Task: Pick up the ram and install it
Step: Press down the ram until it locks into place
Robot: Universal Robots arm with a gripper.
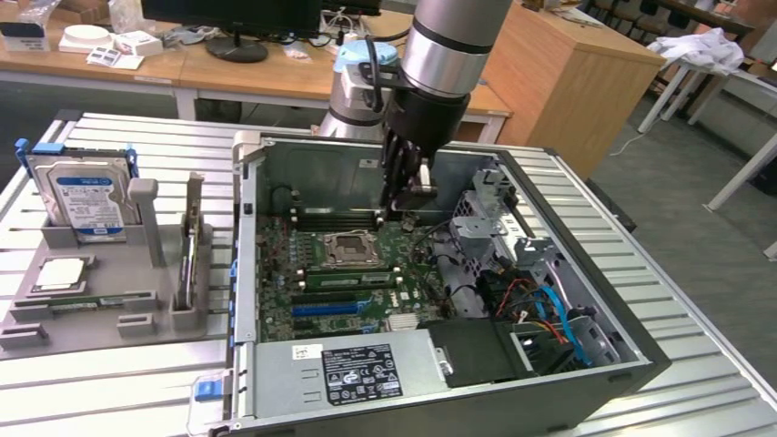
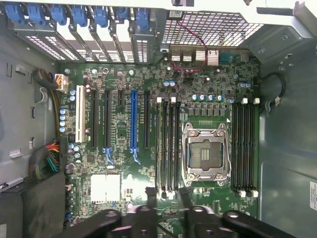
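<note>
The ribbed tabletop (image 1: 134, 146) is occupied by an open computer case (image 1: 547, 401), its motherboard (image 1: 401, 300) exposed. The tool (image 1: 413, 196) is held well above the motherboard, fingers spread, nothing pinched. The ram (image 1: 346, 278) seems to be seated in a slot beside the processor socket (image 1: 352, 246), near the tool.

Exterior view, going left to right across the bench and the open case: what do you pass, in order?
In order: hard drive → CPU socket → gripper → blue cables.
</note>
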